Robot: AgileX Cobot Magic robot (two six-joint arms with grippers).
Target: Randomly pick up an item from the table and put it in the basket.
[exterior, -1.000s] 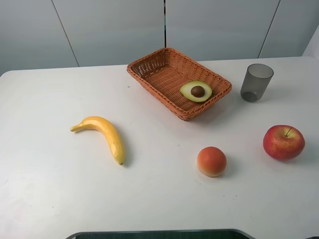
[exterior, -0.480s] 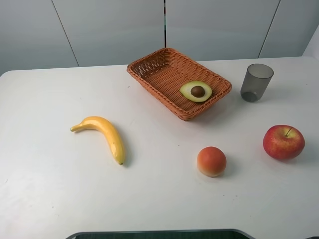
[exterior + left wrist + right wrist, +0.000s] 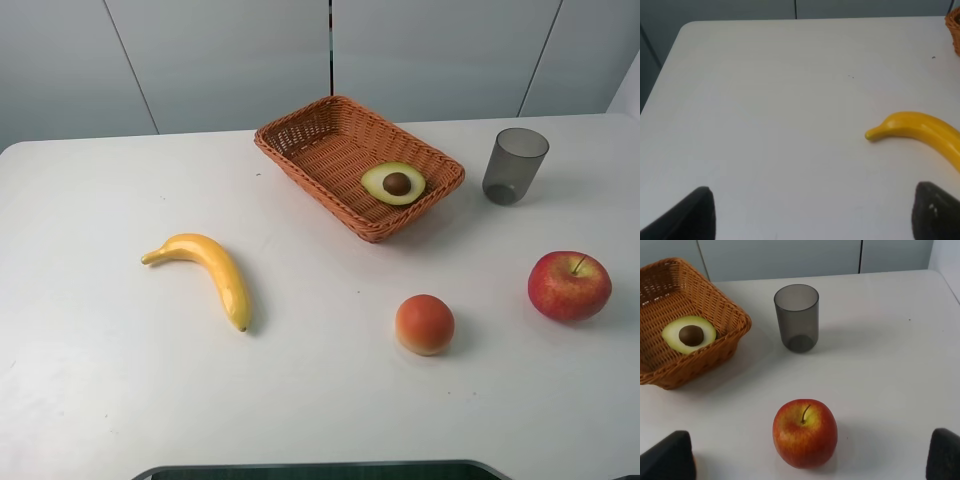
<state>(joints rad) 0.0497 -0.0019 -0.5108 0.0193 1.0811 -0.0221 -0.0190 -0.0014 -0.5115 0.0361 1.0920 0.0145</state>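
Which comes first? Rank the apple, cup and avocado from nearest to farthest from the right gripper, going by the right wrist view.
1. Apple, on the table just ahead of the fingers.
2. Cup, standing farther back.
3. Avocado, off to one side in the basket.

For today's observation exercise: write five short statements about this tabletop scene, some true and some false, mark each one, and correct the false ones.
1. The halved avocado lies inside the basket. True.
2. The banana is in the basket. False: it lies on the table, apart from the basket.
3. The grey cup stands upright beside the basket. True.
4. The red apple touches the cup. False: bare tabletop separates them.
5. A gripper is holding the round orange-red fruit. False: it sits alone on the table; both wrist views show only fingertip edges, spread wide and holding nothing.
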